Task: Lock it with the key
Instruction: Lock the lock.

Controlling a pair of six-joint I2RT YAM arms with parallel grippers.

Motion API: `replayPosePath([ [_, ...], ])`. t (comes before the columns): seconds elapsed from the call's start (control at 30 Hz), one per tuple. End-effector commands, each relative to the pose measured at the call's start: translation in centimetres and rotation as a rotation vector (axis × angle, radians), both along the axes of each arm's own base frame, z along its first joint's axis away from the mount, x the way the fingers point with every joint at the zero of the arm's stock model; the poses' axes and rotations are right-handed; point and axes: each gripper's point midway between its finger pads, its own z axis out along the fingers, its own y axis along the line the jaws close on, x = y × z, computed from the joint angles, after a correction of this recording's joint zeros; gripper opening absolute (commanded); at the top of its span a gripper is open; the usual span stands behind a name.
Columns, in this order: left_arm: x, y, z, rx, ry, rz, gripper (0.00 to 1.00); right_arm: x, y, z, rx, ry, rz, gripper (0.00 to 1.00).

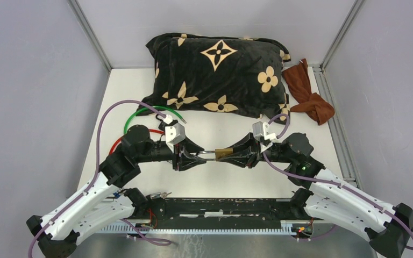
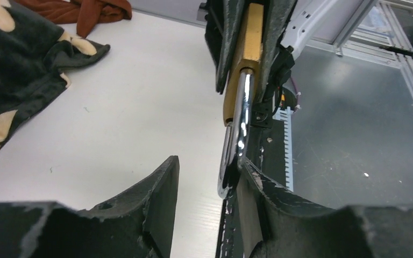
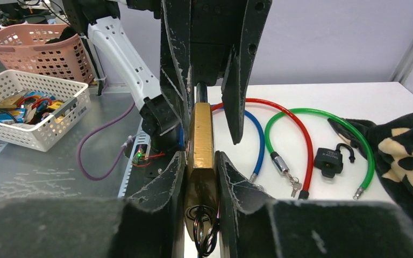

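brass padlock (image 3: 200, 129): body pinched by right gripper (image 3: 200, 158), left gripper (image 2: 208, 166) parted beside shackle (image 2: 240, 123) (locking looks unfinished, key turn outstanding).

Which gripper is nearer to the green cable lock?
Left. The left gripper is held well above the table, but nearer to the green cable lock; the right gripper is farther right, holding the brass padlock.

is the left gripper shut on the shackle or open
Open: left gripper shows a wide gap between its fingers, the shackle near one finger only.

The top camera looks down on the table (image 1: 220, 126); both wrist cameras face each other closely, apparently sharing the padlock (image 3: 200, 141).
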Motion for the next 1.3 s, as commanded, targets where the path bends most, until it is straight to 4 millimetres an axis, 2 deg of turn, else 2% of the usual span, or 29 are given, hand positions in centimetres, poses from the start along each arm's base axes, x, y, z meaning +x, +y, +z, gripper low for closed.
replayPosePath([
  [0.0,-1.6,-0.3,2.3,-0.074,0.012,-0.081,0.48,-0.8,-0.4,4.5,0.138,-0.104,0.021,0.00],
  [0.03,-1.8,-0.2,2.3,-0.070,0.014,-0.087,0.48,-0.8,-0.4,4.5,0.135,-0.104,0.023,0.00],
  [0.1,-1.8,-0.1,2.2,-0.064,0.013,-0.080,0.41,-0.8,-0.4,4.5,0.134,-0.105,0.027,0.00],
  [0.13,-1.7,0.0,2.2,-0.065,0.014,-0.075,0.32,-0.8,-0.3,4.4,0.132,-0.104,0.031,0.00],
  [0.2,-1.6,0.0,2.5,-0.076,0.023,-0.062,0.06,-0.8,-0.3,4.4,0.129,-0.101,0.030,0.00],
  [0.23,-1.5,-0.1,2.7,-0.084,0.027,-0.061,0.02,-0.6,-0.2,4.3,0.126,-0.096,0.027,0.00],
  [0.37,-1.4,-1.0,3.6,-0.137,0.076,-0.071,0.02,-0.9,0.3,4.1,0.148,-0.062,0.059,0.00],
  [0.53,-0.2,-2.3,6.0,-0.237,0.056,-0.072,0.02,-2.0,1.0,3.8,0.179,-0.044,0.132,0.00],
  [0.67,1.4,-2.1,5.1,-0.199,-0.016,0.000,0.02,-3.7,0.8,3.9,0.170,-0.081,0.217,0.00],
  [0.77,2.0,-1.6,4.4,-0.161,-0.100,0.030,0.02,-4.2,0.6,3.3,0.119,-0.122,0.238,0.00],
  [0.83,1.9,-1.2,3.5,-0.104,-0.184,0.012,0.02,-3.1,0.7,1.9,0.020,-0.148,0.178,0.00],
  [0.93,1.5,-0.2,2.7,-0.014,-0.281,-0.018,0.02,-0.9,-0.1,1.2,-0.080,-0.230,0.039,0.00],
  [1.13,0.8,0.4,2.9,0.018,-0.282,-0.034,0.02,-1.0,-0.5,1.5,-0.093,-0.247,0.040,0.00],
  [1.27,0.5,-0.4,3.4,-0.059,-0.230,-0.048,0.02,-2.4,0.3,2.0,-0.031,-0.177,0.142,0.00],
])
